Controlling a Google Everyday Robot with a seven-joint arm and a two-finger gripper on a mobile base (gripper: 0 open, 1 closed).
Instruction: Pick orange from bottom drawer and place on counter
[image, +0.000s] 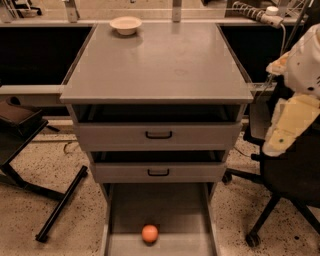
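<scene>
The orange (149, 233) lies on the flat grey floor of the pulled-out bottom drawer (160, 207), near its front edge and a little left of centre. The counter (160, 65) is the grey top of the cabinet. My gripper (285, 127) hangs at the right edge of the view, beside the cabinet's right side at about the level of the upper drawers. It is well above and to the right of the orange and holds nothing that I can see.
A white bowl (125, 24) stands at the counter's back left. Two grey drawers with black handles (158, 134) sit slightly open above the bottom drawer. A black office chair (285, 180) is on the right, and a dark stand (60, 202) is on the floor to the left.
</scene>
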